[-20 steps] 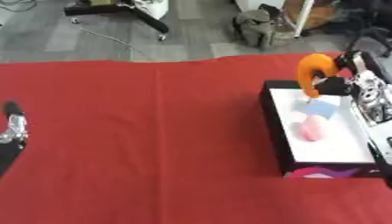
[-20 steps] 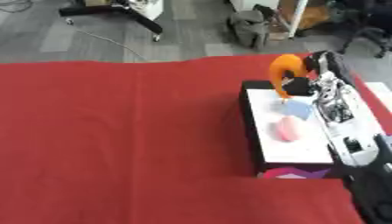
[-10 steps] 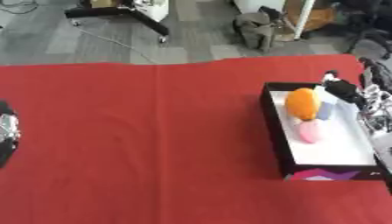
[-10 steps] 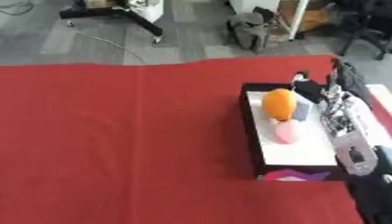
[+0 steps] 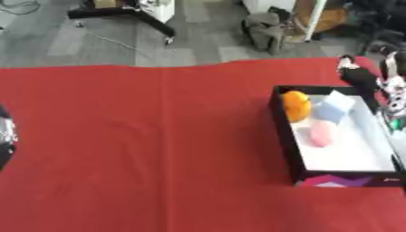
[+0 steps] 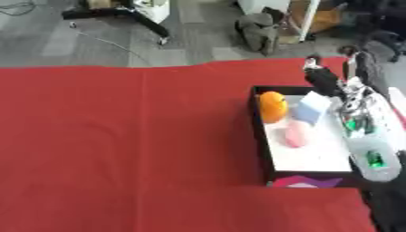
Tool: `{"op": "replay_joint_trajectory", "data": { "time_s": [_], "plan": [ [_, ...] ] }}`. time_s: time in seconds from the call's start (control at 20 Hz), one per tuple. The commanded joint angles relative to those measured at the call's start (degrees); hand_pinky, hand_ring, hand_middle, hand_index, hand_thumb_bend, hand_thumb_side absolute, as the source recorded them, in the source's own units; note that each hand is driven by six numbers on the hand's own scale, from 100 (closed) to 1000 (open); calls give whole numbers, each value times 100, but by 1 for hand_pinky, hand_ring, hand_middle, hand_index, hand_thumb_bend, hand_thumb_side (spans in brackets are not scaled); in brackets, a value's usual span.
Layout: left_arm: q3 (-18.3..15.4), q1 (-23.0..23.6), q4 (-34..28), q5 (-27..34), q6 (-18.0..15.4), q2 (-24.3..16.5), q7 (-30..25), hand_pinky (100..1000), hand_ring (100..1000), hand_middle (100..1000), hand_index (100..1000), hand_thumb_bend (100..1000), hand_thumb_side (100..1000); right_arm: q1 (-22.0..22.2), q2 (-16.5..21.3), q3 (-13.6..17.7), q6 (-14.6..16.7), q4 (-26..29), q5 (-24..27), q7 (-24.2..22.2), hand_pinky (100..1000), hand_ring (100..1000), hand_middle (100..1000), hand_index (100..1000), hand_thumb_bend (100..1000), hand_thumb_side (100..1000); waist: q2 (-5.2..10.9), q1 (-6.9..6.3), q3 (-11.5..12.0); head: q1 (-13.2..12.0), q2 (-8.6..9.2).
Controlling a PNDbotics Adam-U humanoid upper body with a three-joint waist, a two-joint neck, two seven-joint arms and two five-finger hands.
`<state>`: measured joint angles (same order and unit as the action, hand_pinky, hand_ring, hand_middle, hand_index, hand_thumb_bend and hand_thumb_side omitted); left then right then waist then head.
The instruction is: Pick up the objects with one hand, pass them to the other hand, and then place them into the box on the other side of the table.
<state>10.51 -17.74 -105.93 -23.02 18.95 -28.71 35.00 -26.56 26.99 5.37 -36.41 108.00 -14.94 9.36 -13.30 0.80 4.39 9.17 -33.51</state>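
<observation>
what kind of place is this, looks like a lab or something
Probably a robotics lab or test workshop. A table under a red cloth holds a black-walled box with a white floor containing sample items, and behind it lie grey carpet tiles with a black wheeled equipment stand and loose cables.

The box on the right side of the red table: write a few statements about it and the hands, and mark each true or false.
1. The orange object lies inside the box. True.
2. The right hand holds the orange object. False: it is above the box's far corner and holds nothing.
3. A pink object lies in the box near a light blue object. True.
4. The box stands on a bare wooden table. False: a red cloth covers the table.
</observation>
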Motion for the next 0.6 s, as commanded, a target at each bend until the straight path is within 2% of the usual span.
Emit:
{"op": "replay_joint_trajectory", "data": {
  "time_s": [0.05, 0.15, 0.2, 0.3, 0.45, 0.5, 0.55, 0.6],
  "plan": [
    [-156, -54, -119, 130, -23, -20, 114, 668, 587, 532, 701, 170, 609, 0, 27, -153, 1136, 60, 2479, 513, 866, 1000, 807, 881, 100, 806, 82, -2, 23, 1, 103],
    [-196, -51, -115, 270, -61, 30, 179, 666, 587, 536, 711, 170, 633, 18, 54, -344, 1729, -85, 3581, 551, 868, 1000, 813, 891, 100, 808, 80, 5, 43, 8, 113],
    [-218, -46, -113, 391, -96, 60, 211, 663, 587, 542, 723, 171, 660, 19, 56, -429, 1913, -138, 3902, 491, 869, 1000, 818, 899, 100, 809, 79, 8, 52, 10, 116],
    [-270, -23, -100, 863, -247, 157, 259, 659, 602, 577, 769, 172, 740, 10, 1, -565, 2118, -221, 4236, 304, 870, 1000, 826, 912, 100, 782, 75, 18, 71, 16, 119],
    [-334, 20, -13, 1900, -713, 316, 246, 665, 641, 651, 836, 176, 867, 5, -125, -676, 2236, -296, 4263, 56, 876, 1000, 860, 958, 100, 799, 69, 32, 91, 11, 131],
    [-351, 35, 27, 2319, -932, 373, 180, 675, 665, 682, 863, 182, 912, 7, -171, -704, 2257, -316, 4166, -12, 885, 1000, 885, 987, 100, 770, 68, 36, 97, 9, 135],
    [-369, 50, 76, 2725, -1163, 420, 77, 684, 685, 709, 887, 199, 934, 8, -218, -725, 2308, -332, 4020, -74, 891, 1000, 896, 996, 100, 821, 67, 41, 101, 4, 142],
    [-388, 63, 132, 3073, -1363, 462, -43, 692, 698, 726, 907, 209, 958, 11, -268, -735, 2382, -355, 3859, -115, 898, 1000, 907, 1000, 100, 787, 66, 44, 105, -1, 149]
  ]
}}
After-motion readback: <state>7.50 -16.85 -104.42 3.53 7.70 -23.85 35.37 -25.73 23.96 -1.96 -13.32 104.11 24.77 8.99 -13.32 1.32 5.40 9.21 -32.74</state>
